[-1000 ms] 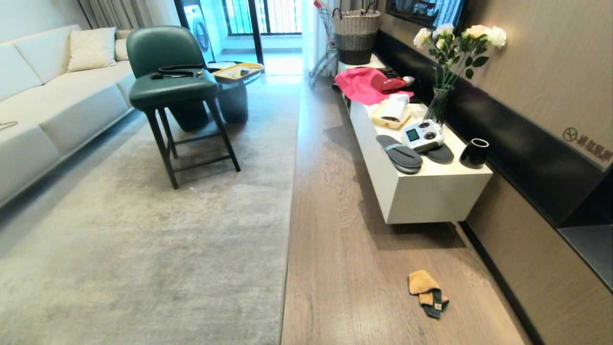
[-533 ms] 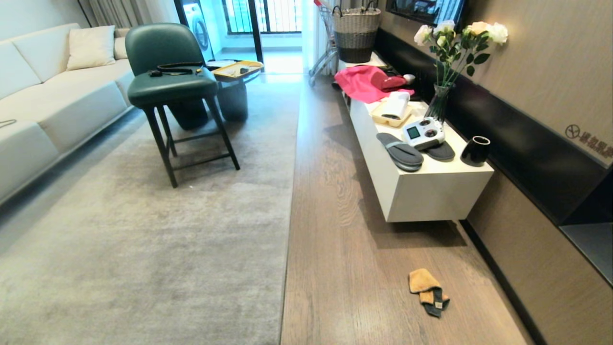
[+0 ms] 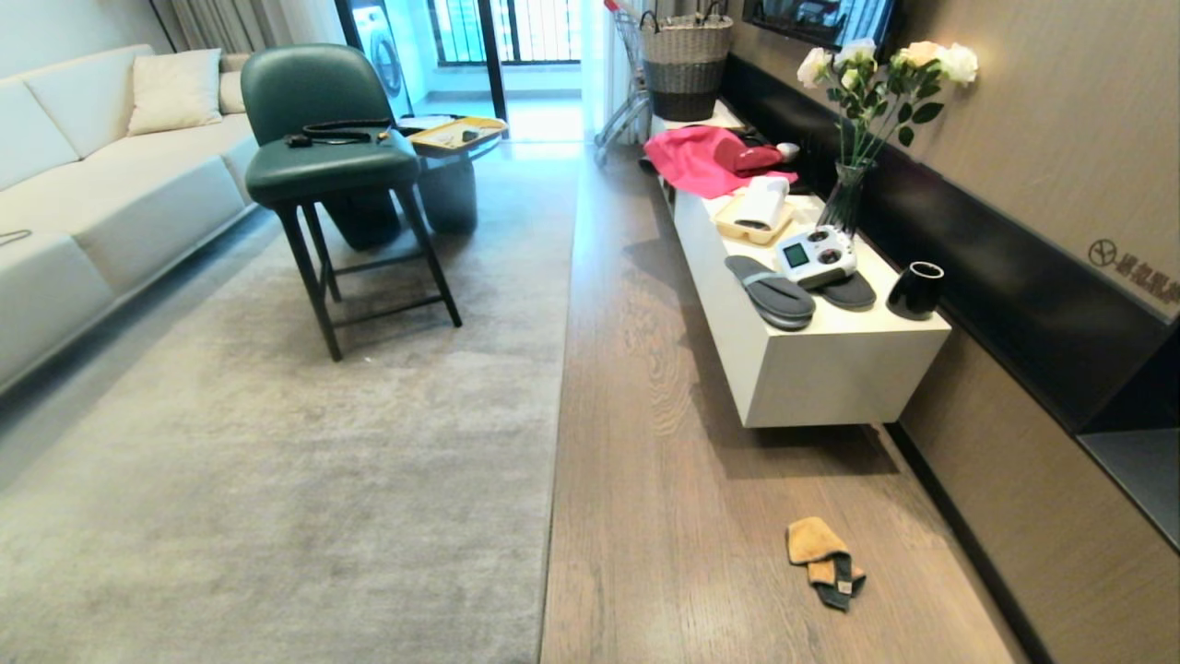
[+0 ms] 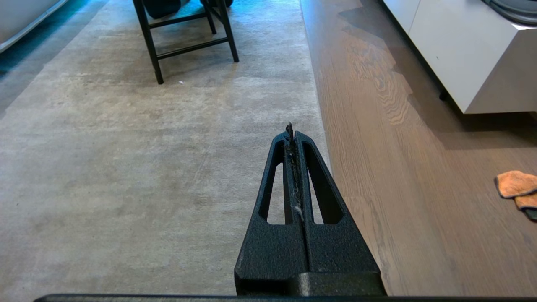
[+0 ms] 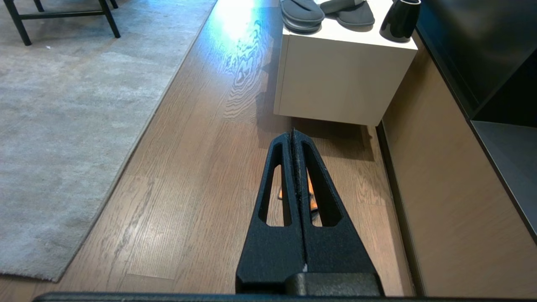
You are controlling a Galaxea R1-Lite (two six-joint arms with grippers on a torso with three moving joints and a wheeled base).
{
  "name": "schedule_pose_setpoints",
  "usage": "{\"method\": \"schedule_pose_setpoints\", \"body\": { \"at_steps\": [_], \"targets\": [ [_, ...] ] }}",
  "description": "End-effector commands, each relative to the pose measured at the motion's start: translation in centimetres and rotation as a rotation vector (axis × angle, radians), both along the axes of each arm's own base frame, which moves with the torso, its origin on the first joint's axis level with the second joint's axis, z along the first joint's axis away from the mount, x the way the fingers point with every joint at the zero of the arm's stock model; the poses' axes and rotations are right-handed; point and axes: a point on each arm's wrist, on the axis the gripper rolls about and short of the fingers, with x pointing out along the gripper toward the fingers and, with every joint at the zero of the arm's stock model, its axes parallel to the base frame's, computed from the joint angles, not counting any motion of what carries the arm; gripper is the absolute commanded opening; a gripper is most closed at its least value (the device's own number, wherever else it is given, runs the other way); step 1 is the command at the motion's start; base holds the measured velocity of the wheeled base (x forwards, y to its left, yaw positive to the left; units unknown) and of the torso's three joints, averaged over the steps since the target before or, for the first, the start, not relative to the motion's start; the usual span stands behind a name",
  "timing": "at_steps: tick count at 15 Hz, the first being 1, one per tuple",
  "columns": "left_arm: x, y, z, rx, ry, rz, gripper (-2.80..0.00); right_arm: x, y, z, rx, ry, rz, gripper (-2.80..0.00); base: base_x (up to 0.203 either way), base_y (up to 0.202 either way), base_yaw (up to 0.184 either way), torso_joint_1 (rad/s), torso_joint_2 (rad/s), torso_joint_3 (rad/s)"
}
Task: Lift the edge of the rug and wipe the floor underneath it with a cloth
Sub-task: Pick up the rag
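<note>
Change: you'll see the whole head view shifted slightly over the last second, so the camera moved; rug and rag lie as before.
Left gripper [image 4: 293, 136]: jaws pressed together, empty, above the rug edge [image 3: 557, 433].
Right gripper [image 5: 293, 136]: closed tight, empty, over the cloth [image 3: 823, 551].
Cloth: crumpled on the floor [image 3: 645, 461], well apart from the rug, near the white cabinet [image 3: 811, 369].
Meaning: nothing started; fetch the cloth first.

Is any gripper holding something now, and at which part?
Nothing is held. The left gripper and right gripper are shut and empty; the cloth lies on the floor.
</note>
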Motion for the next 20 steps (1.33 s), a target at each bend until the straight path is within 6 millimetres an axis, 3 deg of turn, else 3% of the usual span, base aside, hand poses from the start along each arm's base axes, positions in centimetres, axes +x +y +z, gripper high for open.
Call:
{"method": "schedule_pose_setpoints", "body": {
  "at_steps": [1,20],
  "targets": [
    [0.00,0.00,0.00,0.000,0.000,0.001,-2.80,0.01,0.00,0.00,-0.002,0.001,0.001,-2.80,0.000,0.000,0.000,0.000,0.00,0.000],
    [0.00,0.01,-0.01,-0.001,0.001,0.001,-2.80,0.01,0.00,0.01,-0.001,0.000,0.001,-2.80,0.000,0.000,0.000,0.000,0.00,0.000]
  ]
}}
